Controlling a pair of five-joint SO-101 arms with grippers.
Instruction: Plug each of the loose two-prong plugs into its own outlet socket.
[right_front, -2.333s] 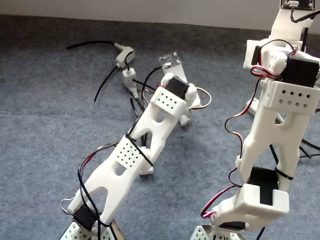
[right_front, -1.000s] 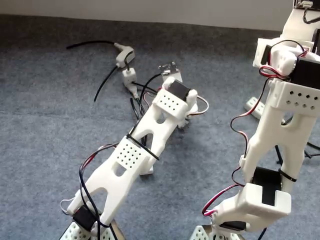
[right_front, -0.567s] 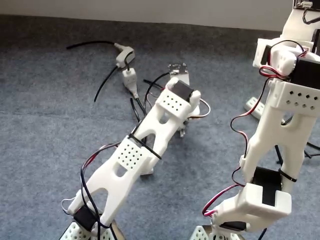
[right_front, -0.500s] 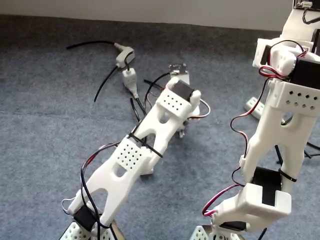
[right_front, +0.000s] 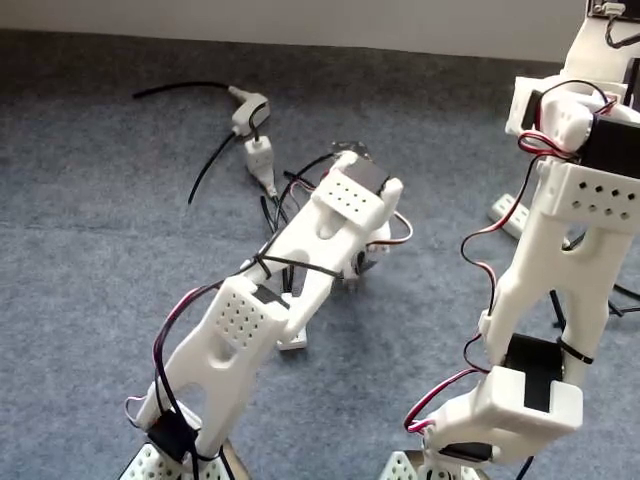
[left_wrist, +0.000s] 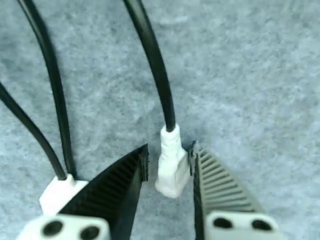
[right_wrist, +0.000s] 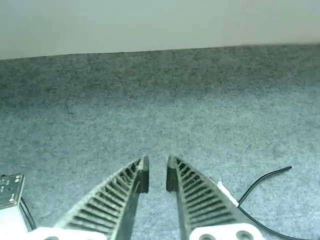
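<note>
- Your left arm (right_front: 320, 225) runs from its base at 7 o'clock of the high view to the centre of the grey carpet (right_front: 100, 260), wrist pitched down over a tangle of black leads.
- Left gripper (left_wrist: 169, 151): fingers apart, straddling a white plug (left_wrist: 172, 167) that lies on the carpet. One finger is just beside the plug body and the other stands off by a small gap. Not clamped.
- That plug's black cable (left_wrist: 152, 65) leads straight away from the fingertips.
- A second white connector (left_wrist: 57, 192) sits just outside one finger, on two thin black leads.
- Your right arm (right_front: 560, 250) stands tall along the 3 o'clock side, wrist raised at 1 o'clock.
- Right gripper (right_wrist: 157, 162): fingers parted by a narrow slot, holding nothing, pointing over the carpet toward the pale wall.
- A small circuit board (right_wrist: 10, 184) and a thin black wire (right_wrist: 265, 177) lie on the carpet, one on either side of that gripper.
- At 11 o'clock lies an angled white plug (right_front: 250, 108), with a white connector block (right_front: 260, 152) just beside it toward the centre.
- A white outlet strip (right_front: 508, 210) lies at 3 o'clock, partly behind the right arm.
</note>
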